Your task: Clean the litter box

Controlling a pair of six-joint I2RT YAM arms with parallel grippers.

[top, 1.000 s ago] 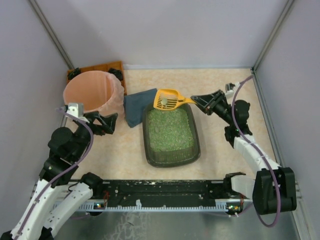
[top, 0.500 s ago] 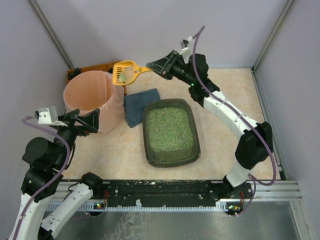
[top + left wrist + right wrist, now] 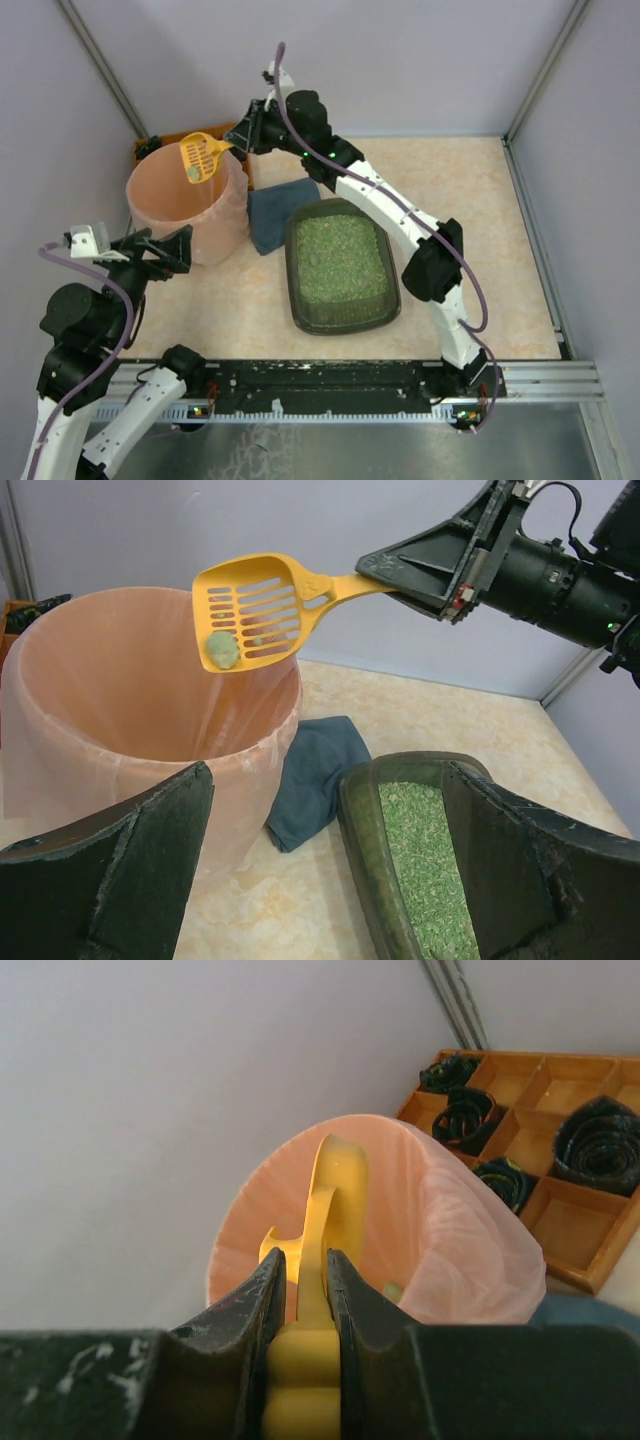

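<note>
The litter box [image 3: 343,268], a dark grey-green tray of green granules, sits mid-table; it also shows in the left wrist view [image 3: 400,860]. My right gripper [image 3: 243,137] is shut on the handle of a yellow slotted scoop [image 3: 200,157], held tilted over the round pink bucket [image 3: 186,198]. A greenish clump [image 3: 221,650] lies in the scoop [image 3: 255,608]. In the right wrist view the scoop [image 3: 330,1200] points into the bucket [image 3: 450,1250]. My left gripper [image 3: 178,250] is open and empty, near the bucket's front side.
A dark blue cloth [image 3: 275,212] lies between bucket and litter box. An orange-brown compartment tray [image 3: 560,1120] with black coils stands behind the bucket in the back left corner. Grey walls close the table on three sides.
My right arm has swung the scoop left from above the litter box's far end to over the bucket and tilted it. My left arm moved a little left and up.
</note>
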